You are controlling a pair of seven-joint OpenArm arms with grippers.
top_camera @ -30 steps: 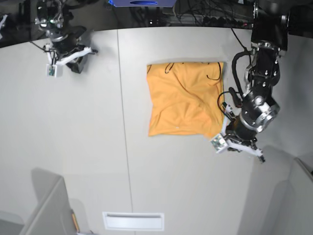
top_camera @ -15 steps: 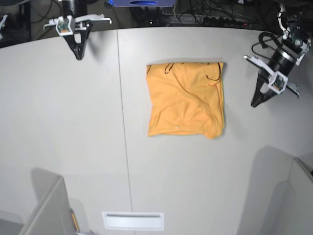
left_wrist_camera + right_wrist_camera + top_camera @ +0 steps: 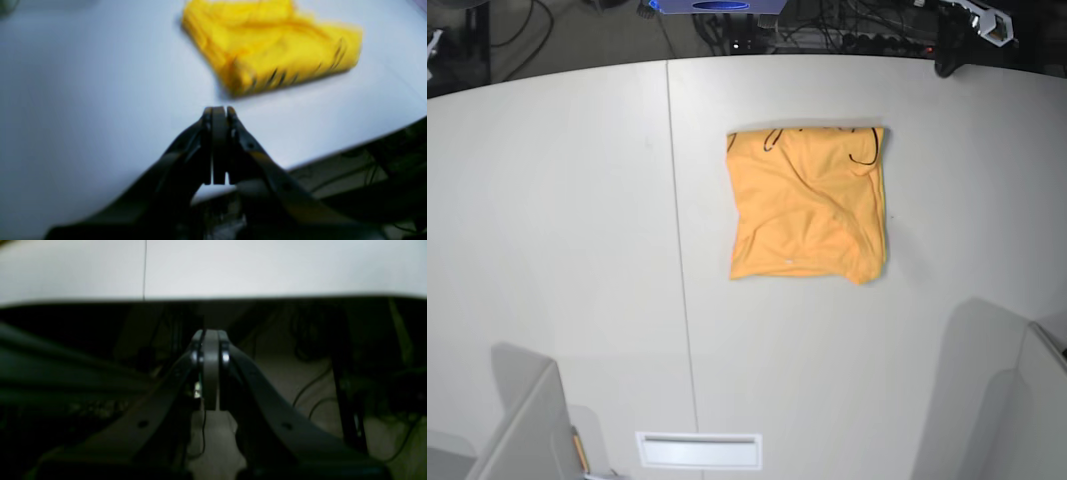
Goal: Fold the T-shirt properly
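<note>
White table (image 3: 577, 200) bears folded T-shirt (image 3: 807, 203); left pincer (image 3: 218, 111) closed, empty.

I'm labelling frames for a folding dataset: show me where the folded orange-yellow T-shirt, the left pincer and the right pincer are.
Folded orange-yellow cotton T-shirt (image 3: 807, 205): base view, middle of the top layer.
Left pincer (image 3: 218, 115): left wrist view, between its shut black fingertips.
Right pincer (image 3: 210, 338): right wrist view, between its shut fingertips.
</note>
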